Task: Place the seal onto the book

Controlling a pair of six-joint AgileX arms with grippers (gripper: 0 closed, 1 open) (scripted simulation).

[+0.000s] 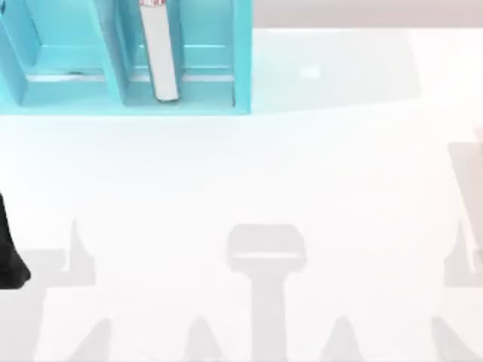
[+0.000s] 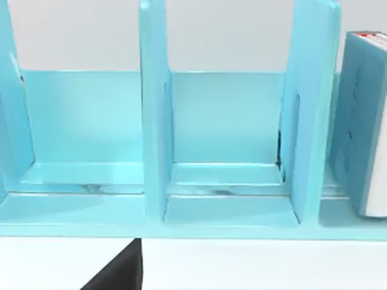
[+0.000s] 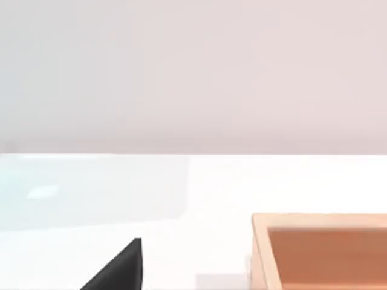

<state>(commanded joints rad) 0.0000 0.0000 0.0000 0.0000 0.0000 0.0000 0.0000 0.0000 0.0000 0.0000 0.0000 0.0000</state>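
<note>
Nearest the lens in the left wrist view, a dark wedge (image 2: pixel 118 269) of the left gripper hangs over the white table (image 1: pixel 302 173). I cannot tell whether that claw is open or closed. The left arm (image 1: pixel 11 256) sits at the table's left edge in the top view, well apart from the teal shelf unit (image 1: pixel 241 60) at the far left. The book (image 1: pixel 160 53) stands upright in the shelf's rightmost compartment, whitish spine outward, and touches neither divider. It looks stiff, fairly heavy and slick-covered, so it is probably best gripped across spine and covers. Standing like this, it offers only a narrow top edge to set anything on. At the right, a wedge (image 3: pixel 118 269) of the right gripper shows, its claw state likewise impossible to tell. Just beside it stands an open, hollow orange-brown box (image 3: pixel 320 254) with a paler rim, and I cannot say whether this is the seal. A seal should be light, hard and smooth, and easily tipped, so pinching its flat sides low seems wisest.
</note>
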